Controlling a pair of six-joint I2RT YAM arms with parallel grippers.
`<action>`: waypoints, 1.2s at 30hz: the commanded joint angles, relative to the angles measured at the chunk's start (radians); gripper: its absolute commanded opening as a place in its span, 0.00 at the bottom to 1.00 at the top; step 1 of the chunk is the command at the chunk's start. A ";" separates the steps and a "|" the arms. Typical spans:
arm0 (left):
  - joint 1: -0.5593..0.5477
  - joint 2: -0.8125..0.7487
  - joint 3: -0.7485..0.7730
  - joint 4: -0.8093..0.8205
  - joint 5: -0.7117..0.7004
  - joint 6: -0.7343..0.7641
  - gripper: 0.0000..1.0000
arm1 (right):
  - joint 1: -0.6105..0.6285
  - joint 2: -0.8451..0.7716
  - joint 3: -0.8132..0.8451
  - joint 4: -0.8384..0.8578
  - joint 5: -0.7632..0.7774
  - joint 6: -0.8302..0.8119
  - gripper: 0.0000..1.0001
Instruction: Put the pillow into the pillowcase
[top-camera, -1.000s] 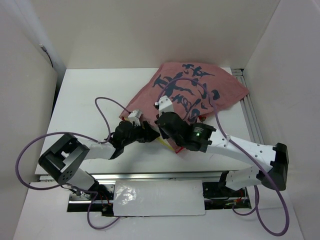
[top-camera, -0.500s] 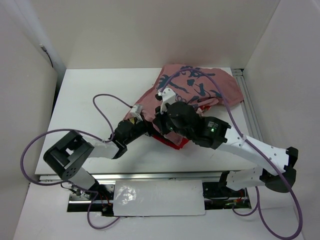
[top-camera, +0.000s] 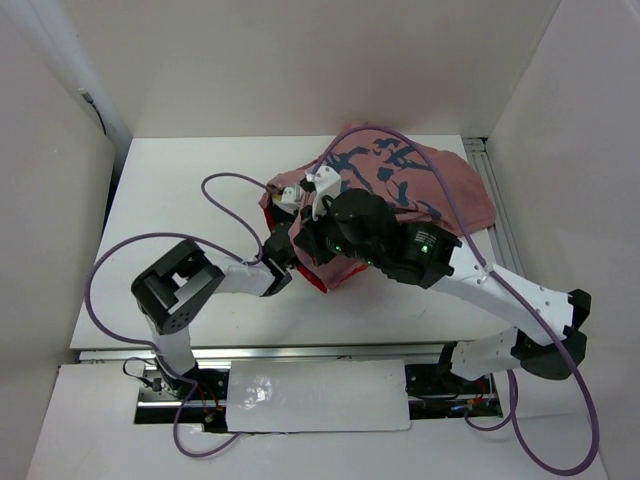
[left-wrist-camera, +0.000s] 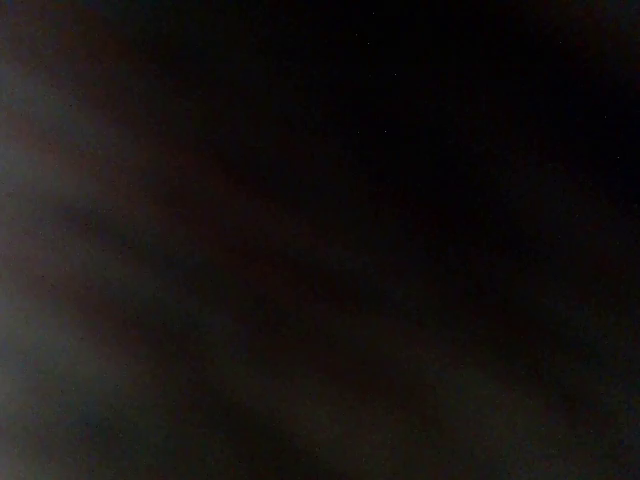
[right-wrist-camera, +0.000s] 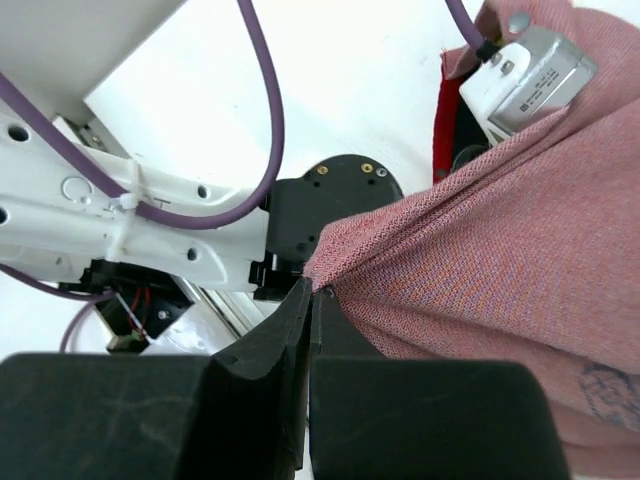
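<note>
The pillowcase (top-camera: 425, 185) lies at the back right of the table, dull pink side up with dark blue marks, and its red inner side (top-camera: 335, 272) shows at the near opening. My right gripper (right-wrist-camera: 312, 292) is shut on the pink edge of the pillowcase (right-wrist-camera: 500, 250) and holds it raised. My left arm (top-camera: 245, 278) reaches in under that edge, so its gripper is hidden in the cloth. The left wrist view is dark. Only the left wrist's black joint (right-wrist-camera: 335, 190) and white camera (right-wrist-camera: 525, 70) show. The pillow is hidden.
The white table (top-camera: 180, 200) is walled on three sides. A metal rail (top-camera: 497, 215) runs along its right edge. Purple cables (top-camera: 235, 195) loop over the table left of the pillowcase and over the cloth.
My left arm has pushed forward under the pillowcase edge, and its gripper has gone out of sight. My right gripper has carried the edge up and back. The yellowish patch by the opening has vanished.
</note>
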 joint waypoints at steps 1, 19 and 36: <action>0.002 0.063 0.021 -0.063 -0.086 -0.086 0.00 | 0.058 -0.007 0.133 0.138 -0.246 0.049 0.00; 0.022 -0.034 0.102 -0.726 0.402 -0.096 0.42 | -0.004 -0.096 -0.147 0.181 -0.054 0.084 0.00; 0.045 -0.556 -0.185 -1.172 0.286 -0.011 1.00 | -0.154 -0.133 -0.391 0.208 -0.077 0.069 0.05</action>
